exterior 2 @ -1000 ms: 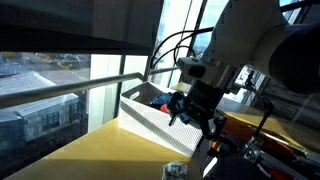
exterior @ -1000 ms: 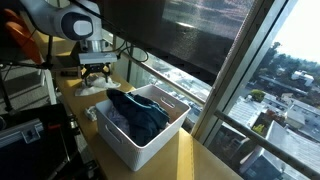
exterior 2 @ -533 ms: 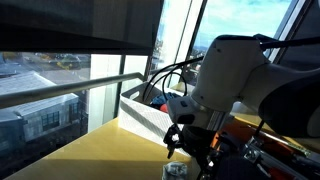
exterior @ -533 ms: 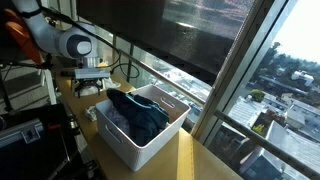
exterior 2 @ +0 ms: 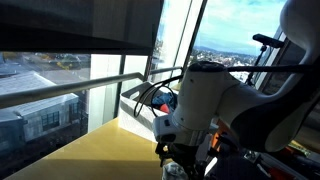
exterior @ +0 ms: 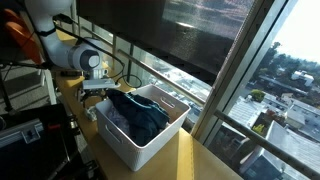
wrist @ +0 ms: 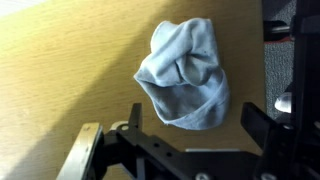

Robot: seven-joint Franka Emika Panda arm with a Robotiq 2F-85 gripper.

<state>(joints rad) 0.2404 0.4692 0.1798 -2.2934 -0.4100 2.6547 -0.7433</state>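
Observation:
In the wrist view a crumpled light-blue cloth (wrist: 185,75) lies on the wooden tabletop (wrist: 60,60). My gripper (wrist: 195,128) hangs just above it, open, with one dark finger on either side of the cloth's near edge and nothing held. In an exterior view the gripper (exterior: 93,92) is low over the table, beside the white basket (exterior: 150,142). Dark blue clothing (exterior: 135,112) fills the basket. In an exterior view the gripper and part of the cloth show below the arm's body (exterior 2: 205,105).
The white basket stands close beside the gripper on the wooden table (exterior: 186,160). A large window with a metal railing (exterior 2: 60,92) runs along the table's far edge. Cables and equipment (exterior: 20,130) crowd the area behind the arm.
The arm has come down toward the tabletop beside the basket, bringing the gripper low over the blue cloth. The jaws have stayed open.

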